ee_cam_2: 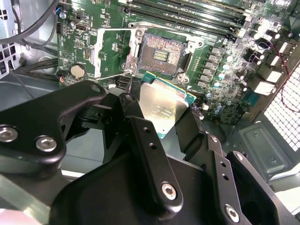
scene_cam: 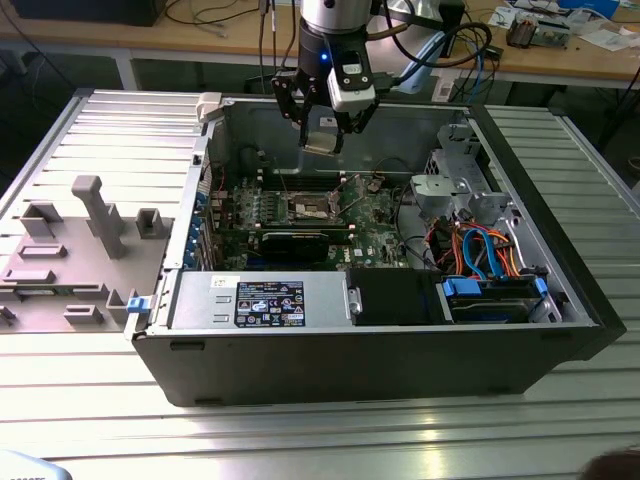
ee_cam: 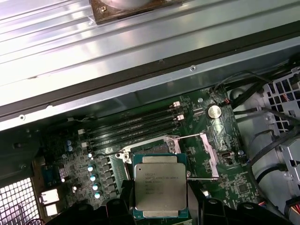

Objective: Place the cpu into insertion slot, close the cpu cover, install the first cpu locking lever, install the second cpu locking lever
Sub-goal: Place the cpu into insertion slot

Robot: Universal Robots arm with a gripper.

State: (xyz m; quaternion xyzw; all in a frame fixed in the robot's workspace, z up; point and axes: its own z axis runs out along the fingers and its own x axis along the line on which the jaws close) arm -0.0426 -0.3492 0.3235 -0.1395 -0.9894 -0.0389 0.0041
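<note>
Now the cpu sits clamped flat between the jaws.

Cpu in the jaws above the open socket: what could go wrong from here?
1. The gripper holds the cpu by two edges above the insertion slot; a slip or a skewed landing could damage the open slot.
2. The cpu cover is swung open right beside the slot, so the wide jaws might catch it going down.
</note>
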